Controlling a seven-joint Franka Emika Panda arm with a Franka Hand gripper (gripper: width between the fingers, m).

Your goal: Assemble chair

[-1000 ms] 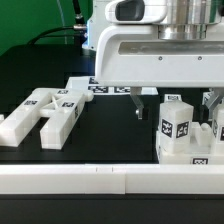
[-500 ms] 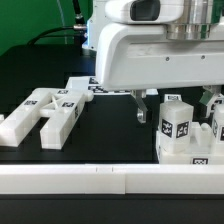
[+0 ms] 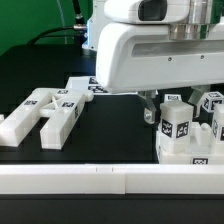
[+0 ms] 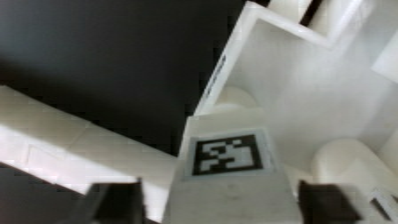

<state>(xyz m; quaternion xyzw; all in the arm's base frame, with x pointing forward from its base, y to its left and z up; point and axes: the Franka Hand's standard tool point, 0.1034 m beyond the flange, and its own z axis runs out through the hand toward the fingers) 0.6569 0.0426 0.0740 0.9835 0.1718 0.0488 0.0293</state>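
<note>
The chair is in loose white tagged pieces. An upright tagged bar [image 3: 177, 125] stands in a cluster at the exterior view's right, beside a small tagged cube [image 3: 212, 101] and a low block [image 3: 190, 152]. My gripper [image 3: 174, 108] hangs over this cluster; one finger [image 3: 147, 108] shows beside the bar and the other is hidden. In the wrist view the tagged bar [image 4: 228, 150] runs between my gripper [image 4: 219, 203], whose dark fingers [image 4: 111, 203] are still apart from the bar.
A slotted white block with tags [image 3: 45, 110] and a long bar [image 3: 75, 88] lie at the exterior view's left. A white rail [image 3: 100, 180] runs along the front edge. The black table [image 3: 115, 130] lies between the two groups of pieces.
The jaws have closed partway from wide open, not yet onto the upright bar. The visible finger has moved toward the exterior view's right, and the tagged cube shows more fully.
</note>
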